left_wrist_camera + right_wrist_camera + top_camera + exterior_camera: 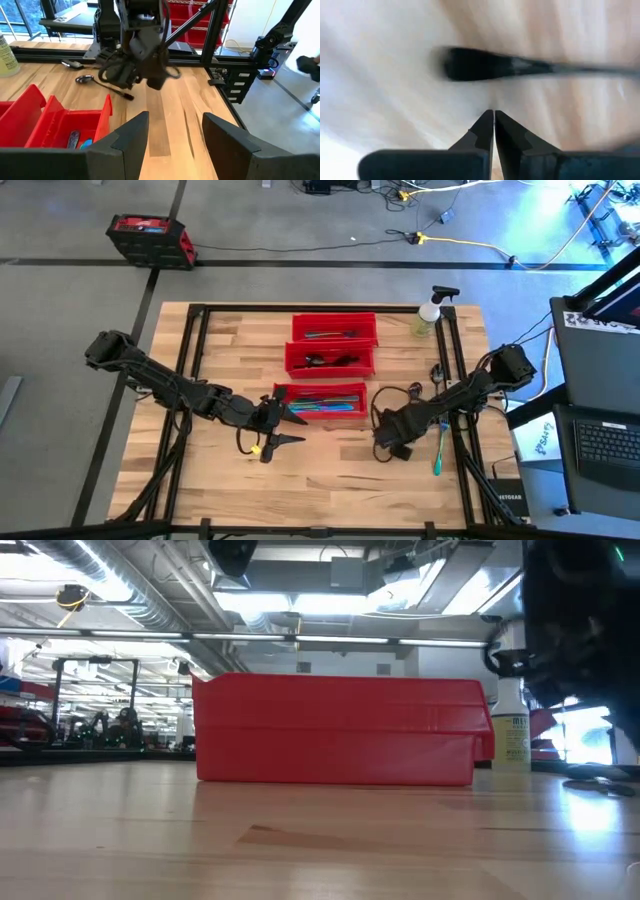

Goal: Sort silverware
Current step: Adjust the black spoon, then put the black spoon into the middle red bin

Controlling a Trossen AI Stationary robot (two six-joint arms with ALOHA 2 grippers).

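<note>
- The left gripper was held with its fingers apart and empty, just beside the nearest red bin, mid-table.
- The right gripper was pressed shut on nothing, low over the table, toward its right edge.
- Silverware was seen in the bins; a teal piece lay by the right edge.

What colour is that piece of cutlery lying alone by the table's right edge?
Teal-blue, iridescent. The lone utensil shows best in the high view, beside the right arm.

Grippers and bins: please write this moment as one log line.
left gripper: open, empty, beside near bin | right gripper: shut, empty, above dark utensil | three red bins hold silverware
</note>
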